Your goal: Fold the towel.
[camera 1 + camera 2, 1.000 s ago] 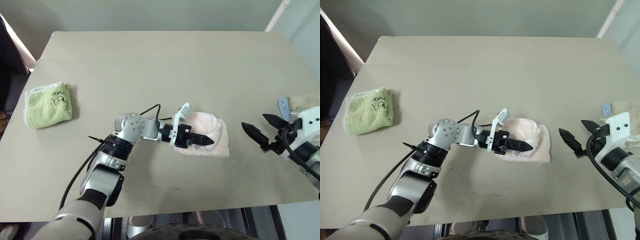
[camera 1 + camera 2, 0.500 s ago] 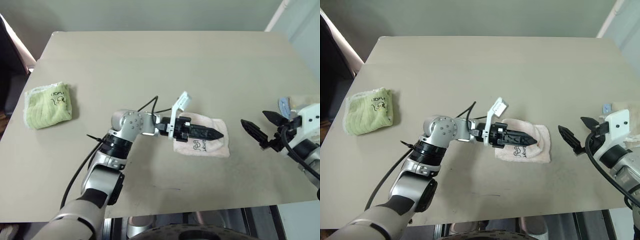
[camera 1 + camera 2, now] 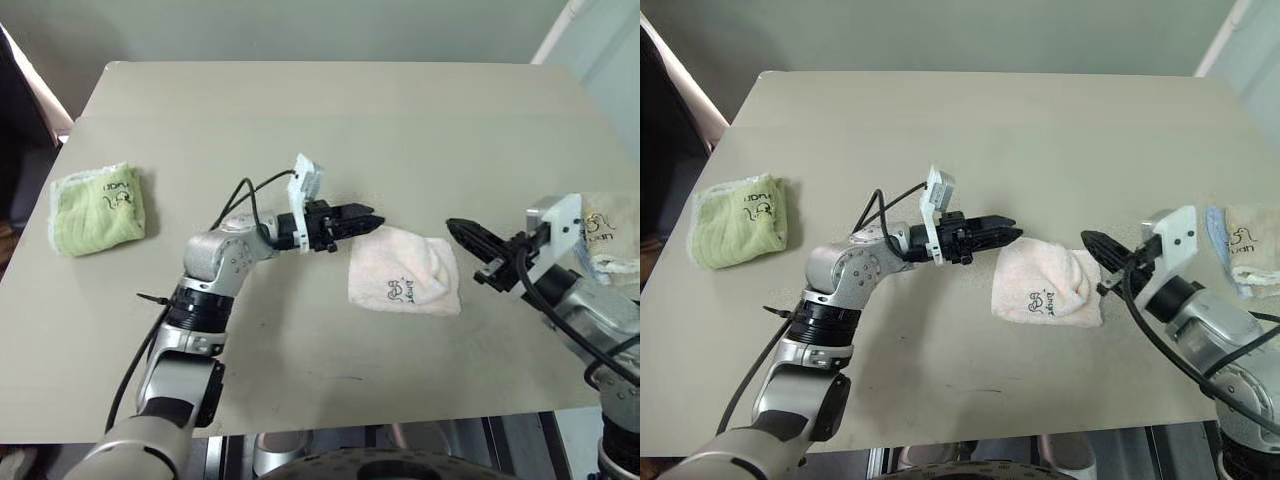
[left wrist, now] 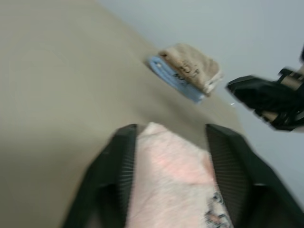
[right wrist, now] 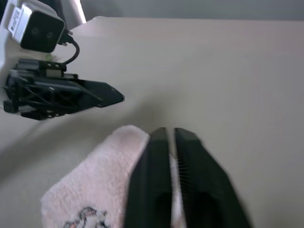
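Towel (image 3: 404, 283) folded on table (image 3: 300, 120), left fingers (image 4: 122, 156) parted, right fingers (image 5: 164, 156) together.

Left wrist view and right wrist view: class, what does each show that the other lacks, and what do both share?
Left wrist view alone: the beige towel stacked on a blue one at the table's far side, and the right hand. Right wrist view alone: the left hand with its white camera block. Both share the folded pink towel and the tan table.
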Robot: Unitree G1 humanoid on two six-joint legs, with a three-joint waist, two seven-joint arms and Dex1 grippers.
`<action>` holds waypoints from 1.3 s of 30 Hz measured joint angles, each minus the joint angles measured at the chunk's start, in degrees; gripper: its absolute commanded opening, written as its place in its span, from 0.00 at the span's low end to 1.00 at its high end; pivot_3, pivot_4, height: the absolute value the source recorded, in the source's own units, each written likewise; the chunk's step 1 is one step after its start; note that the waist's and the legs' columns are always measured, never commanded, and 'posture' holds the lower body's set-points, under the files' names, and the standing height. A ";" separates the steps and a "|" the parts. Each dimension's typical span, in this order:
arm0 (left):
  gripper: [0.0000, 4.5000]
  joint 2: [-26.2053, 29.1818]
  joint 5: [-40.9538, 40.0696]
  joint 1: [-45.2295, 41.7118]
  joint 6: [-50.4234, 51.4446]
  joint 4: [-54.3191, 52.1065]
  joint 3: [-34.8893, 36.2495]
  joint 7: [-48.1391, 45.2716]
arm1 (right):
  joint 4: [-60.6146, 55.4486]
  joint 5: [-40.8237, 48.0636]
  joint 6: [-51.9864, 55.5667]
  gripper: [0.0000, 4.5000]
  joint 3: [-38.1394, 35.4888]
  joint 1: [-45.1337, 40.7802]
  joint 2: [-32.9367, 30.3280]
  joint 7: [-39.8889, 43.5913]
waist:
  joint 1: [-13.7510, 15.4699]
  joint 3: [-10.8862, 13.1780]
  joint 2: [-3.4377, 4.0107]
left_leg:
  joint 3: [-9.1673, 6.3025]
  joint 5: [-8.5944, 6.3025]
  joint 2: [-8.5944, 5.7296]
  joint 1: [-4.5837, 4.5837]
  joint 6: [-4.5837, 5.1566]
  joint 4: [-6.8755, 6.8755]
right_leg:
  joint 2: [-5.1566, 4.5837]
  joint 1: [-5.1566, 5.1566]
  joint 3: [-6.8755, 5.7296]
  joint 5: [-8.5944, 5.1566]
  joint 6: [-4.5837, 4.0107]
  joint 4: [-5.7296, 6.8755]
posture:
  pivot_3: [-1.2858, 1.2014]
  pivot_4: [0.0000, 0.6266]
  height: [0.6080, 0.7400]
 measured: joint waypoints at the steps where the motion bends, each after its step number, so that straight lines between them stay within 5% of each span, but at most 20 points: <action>1: 0.22 0.53 2.14 0.71 -2.79 0.19 -0.84 -0.81 | 0.10 -0.37 -0.22 0.00 2.59 -1.24 1.16 -0.02 | -0.19 0.00 0.01 | 0.00 -0.04 0.00 0.00 0.06 -0.02 | 0.00 -0.04 0.00 0.01 -0.01 0.00 | 0.52 0.24 1.00; 4: 0.01 -1.34 5.42 1.75 -10.28 1.08 -1.53 -2.84 | 2.21 -2.19 -0.56 0.00 9.09 -3.27 2.77 0.24 | -0.03 0.00 0.01 | -0.06 -0.04 0.00 -0.07 0.07 0.01 | -0.03 -0.05 -0.04 0.00 0.00 0.01 | 0.52 0.24 1.00; 19: 0.01 -3.36 9.74 4.89 -18.15 0.22 -6.91 -12.28 | 8.03 -10.87 -3.90 0.00 14.61 1.37 0.45 3.88 | 0.10 0.00 0.01 | -0.07 -0.16 0.01 -0.20 -0.12 0.03 | -0.19 -0.10 -0.14 -0.05 -0.03 -0.03 | 0.52 0.24 1.00; 27: 0.01 -4.61 16.61 7.31 -26.08 10.47 -12.70 -17.12 | 11.79 -14.18 -8.14 0.00 13.90 9.16 1.70 4.11 | -0.05 -0.03 0.02 | -0.08 -0.49 0.04 -0.10 0.41 0.04 | -0.20 -0.05 -0.14 -0.09 -0.05 -0.02 | 0.52 0.24 1.00; 39: 0.00 -9.41 18.20 6.35 -28.85 19.24 -10.16 -17.20 | 15.03 -17.10 -13.72 0.04 11.62 11.88 2.51 5.36 | 0.15 -0.66 0.56 | -0.28 -0.77 -0.20 1.20 0.75 0.05 | -0.28 1.61 0.00 -0.76 0.28 -0.32 | 0.52 0.24 1.00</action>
